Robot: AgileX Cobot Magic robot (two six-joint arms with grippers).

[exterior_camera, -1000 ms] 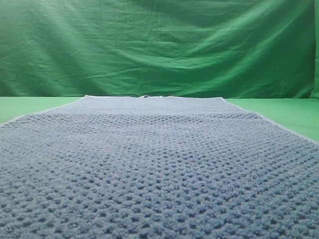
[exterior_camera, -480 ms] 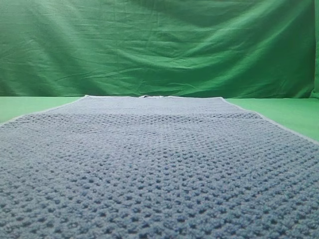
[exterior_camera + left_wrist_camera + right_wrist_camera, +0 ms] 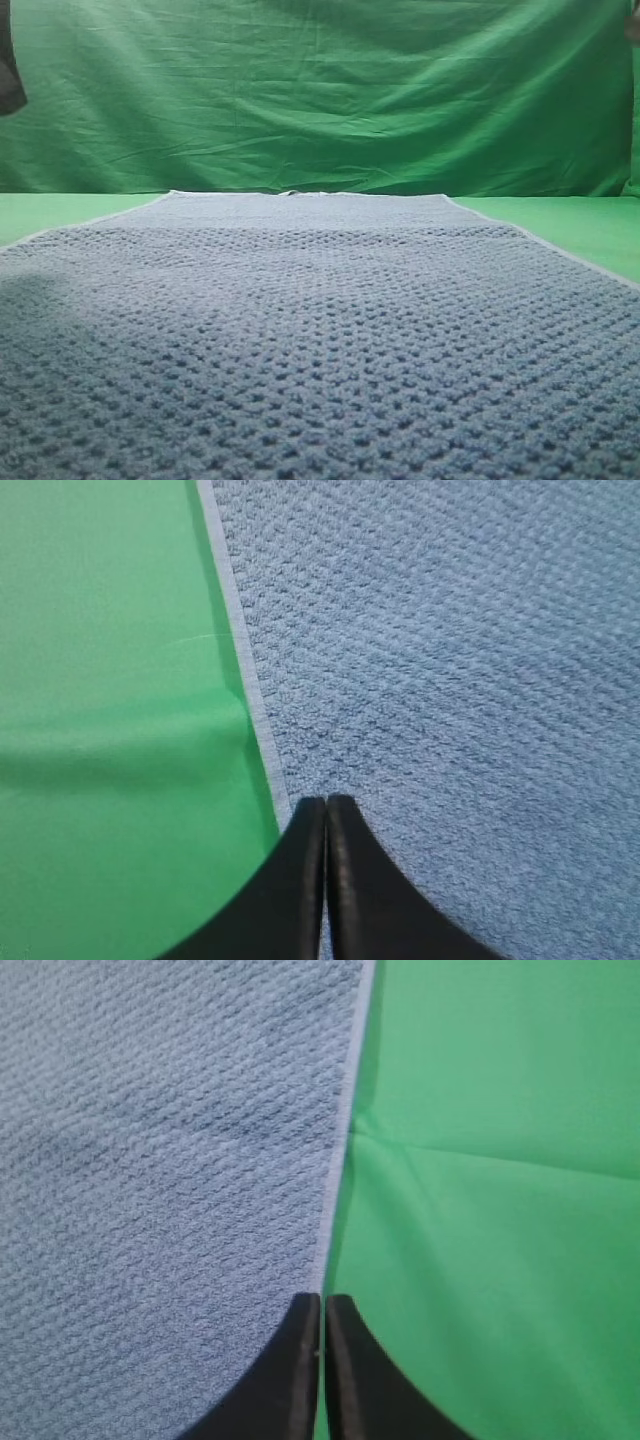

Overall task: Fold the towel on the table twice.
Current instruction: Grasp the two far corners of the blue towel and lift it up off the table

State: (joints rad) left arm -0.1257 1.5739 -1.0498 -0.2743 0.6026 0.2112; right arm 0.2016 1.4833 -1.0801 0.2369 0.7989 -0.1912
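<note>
A: Where is the towel?
B: Flat on the green bench.
A: And the fingers?
B: Left fingers clenched above its left hem; right fingers clenched above its right hem, grasping nothing.

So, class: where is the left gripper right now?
In the left wrist view, the left gripper sits shut above the towel's left hem, beside the bare green table.
</note>
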